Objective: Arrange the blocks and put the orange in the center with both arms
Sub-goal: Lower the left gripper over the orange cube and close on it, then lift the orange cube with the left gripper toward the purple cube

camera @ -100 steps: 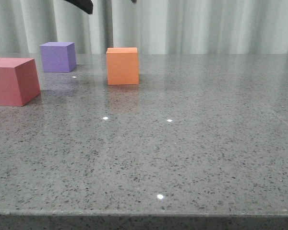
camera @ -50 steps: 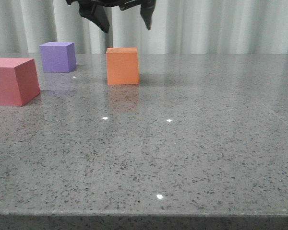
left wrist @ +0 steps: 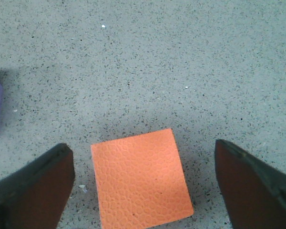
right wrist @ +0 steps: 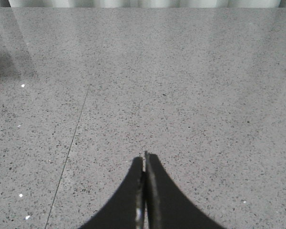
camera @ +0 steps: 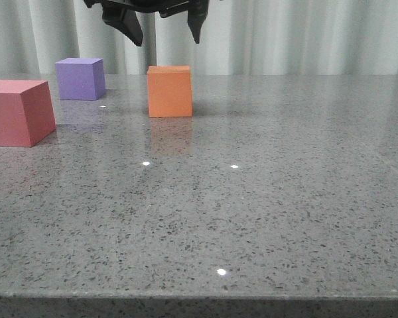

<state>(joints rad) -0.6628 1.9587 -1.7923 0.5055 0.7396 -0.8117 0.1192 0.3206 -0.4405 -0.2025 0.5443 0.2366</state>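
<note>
Hovering above the orange cube (camera: 169, 91), the left end effector (camera: 164, 30) has moved a little lower and now hangs spread wide, holding nothing. The cube sits on the table (camera: 265, 199) between its fingers (left wrist: 35, 186), apparently ready for a grasp. The right end effector (right wrist: 144, 191) is closed and empty, off over bare table.

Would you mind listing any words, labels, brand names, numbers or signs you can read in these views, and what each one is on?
There are none to read. The orange cube, the purple cube and the pinkish-red cube have plain, unmarked faces. The left hand, the right hand, the speckled table and the curtain carry no lettering or labels either.
</note>
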